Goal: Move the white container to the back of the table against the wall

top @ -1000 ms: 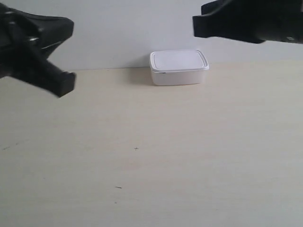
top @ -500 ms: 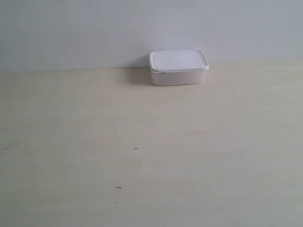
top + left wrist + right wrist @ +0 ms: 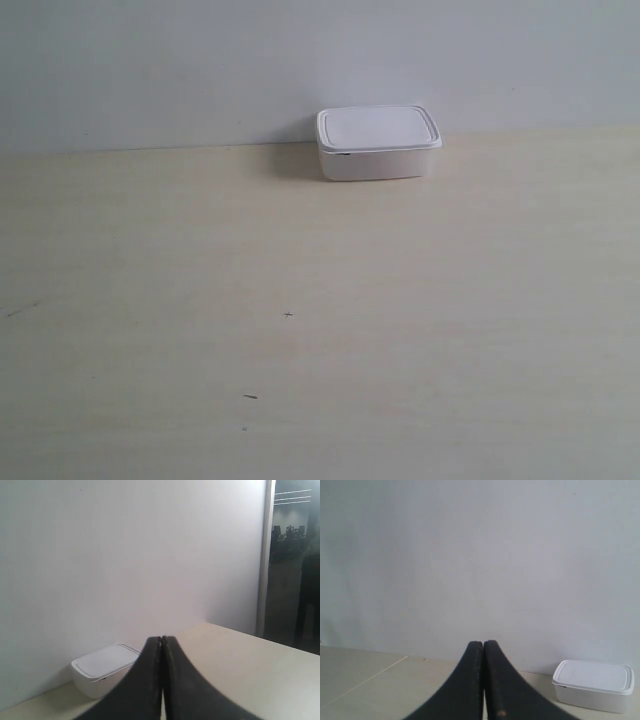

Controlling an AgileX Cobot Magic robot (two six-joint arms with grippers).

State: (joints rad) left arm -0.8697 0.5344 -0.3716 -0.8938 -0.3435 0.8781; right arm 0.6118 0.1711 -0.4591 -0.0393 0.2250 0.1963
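Note:
The white container [image 3: 377, 143] stands lidded at the back of the cream table [image 3: 320, 320], its rear side right against the pale wall [image 3: 200, 70]. It also shows in the left wrist view as the white container [image 3: 102, 670] and in the right wrist view as the white container [image 3: 593, 685]. My left gripper [image 3: 162, 639] is shut with nothing between its black fingers, well short of the box. My right gripper [image 3: 483, 642] is likewise shut and empty, apart from the box. Neither arm appears in the exterior view.
A few tiny dark marks [image 3: 288, 315] dot the table. In the left wrist view the wall ends at a pale post [image 3: 263, 555], with a dark room beyond it. The table's far edge [image 3: 250, 635] shows there too.
Both black arms, at the upper corners of the exterior view one second ago, have gone out of that view. The container has not moved.

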